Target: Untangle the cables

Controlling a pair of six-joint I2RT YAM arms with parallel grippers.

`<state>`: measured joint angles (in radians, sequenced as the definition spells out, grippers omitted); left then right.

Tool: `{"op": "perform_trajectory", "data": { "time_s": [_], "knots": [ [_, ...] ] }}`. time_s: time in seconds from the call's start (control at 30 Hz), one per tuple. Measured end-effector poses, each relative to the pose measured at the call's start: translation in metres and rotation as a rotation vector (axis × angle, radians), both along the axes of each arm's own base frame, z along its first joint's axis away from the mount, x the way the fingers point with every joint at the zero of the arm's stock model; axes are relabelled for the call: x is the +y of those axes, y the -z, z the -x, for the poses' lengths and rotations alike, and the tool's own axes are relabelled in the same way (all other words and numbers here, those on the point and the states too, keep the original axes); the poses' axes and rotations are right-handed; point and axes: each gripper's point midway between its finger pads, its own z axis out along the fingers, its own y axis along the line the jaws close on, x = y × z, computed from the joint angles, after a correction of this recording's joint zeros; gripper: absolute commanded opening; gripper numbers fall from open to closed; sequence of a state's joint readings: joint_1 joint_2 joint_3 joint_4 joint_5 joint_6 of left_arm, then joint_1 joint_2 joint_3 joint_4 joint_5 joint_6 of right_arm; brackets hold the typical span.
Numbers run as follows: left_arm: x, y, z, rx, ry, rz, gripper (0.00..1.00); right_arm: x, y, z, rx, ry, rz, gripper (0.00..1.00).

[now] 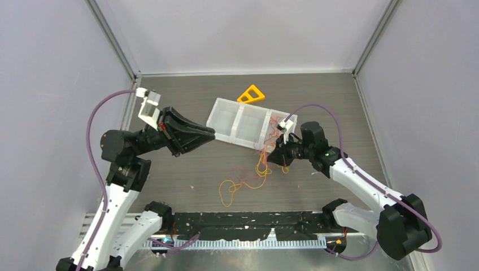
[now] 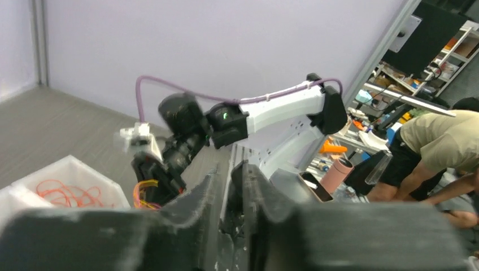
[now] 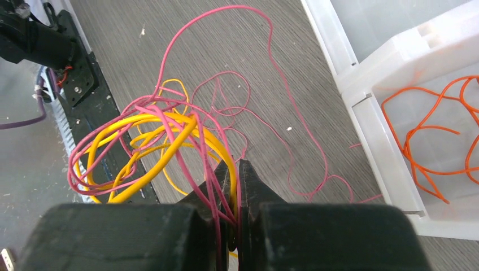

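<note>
thin curly pink and yellow cables, translucent white plastic bin

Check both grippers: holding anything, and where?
Right gripper pinches the yellow and pink cable bundle where its strands converge. Left gripper: nothing visible held.

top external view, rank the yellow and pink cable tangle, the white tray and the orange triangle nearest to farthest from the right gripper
1. yellow and pink cable tangle: pinched in the jaws of the right gripper, trailing toward the near edge.
2. white tray: just beyond the gripper, its end compartment alongside.
3. orange triangle: past the tray, toward the back wall.
</note>
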<state>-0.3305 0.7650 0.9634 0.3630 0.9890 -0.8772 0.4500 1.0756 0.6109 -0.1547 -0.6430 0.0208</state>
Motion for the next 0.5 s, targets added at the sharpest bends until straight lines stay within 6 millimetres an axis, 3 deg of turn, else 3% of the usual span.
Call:
{"op": "perform_trajectory", "data": {
  "time_s": [0.1, 0.23, 0.33, 0.5],
  "knots": [
    [-0.005, 0.033, -0.007, 0.075, 0.001, -0.045, 0.52, 0.004, -0.012, 0.002, -0.023, -0.014, -0.034, 0.05],
    [-0.027, 0.122, -0.011, 0.329, 0.068, -0.153, 0.55, 0.017, -0.038, 0.013, -0.086, -0.055, -0.096, 0.05],
    [-0.045, 0.173, -0.005, 0.476, 0.13, -0.247, 0.59, 0.033, -0.06, 0.025, -0.122, -0.109, -0.141, 0.05],
    [-0.063, 0.189, 0.008, 0.483, 0.205, -0.306, 0.6, 0.054, -0.086, 0.038, -0.155, -0.165, -0.197, 0.05]
  ]
}}
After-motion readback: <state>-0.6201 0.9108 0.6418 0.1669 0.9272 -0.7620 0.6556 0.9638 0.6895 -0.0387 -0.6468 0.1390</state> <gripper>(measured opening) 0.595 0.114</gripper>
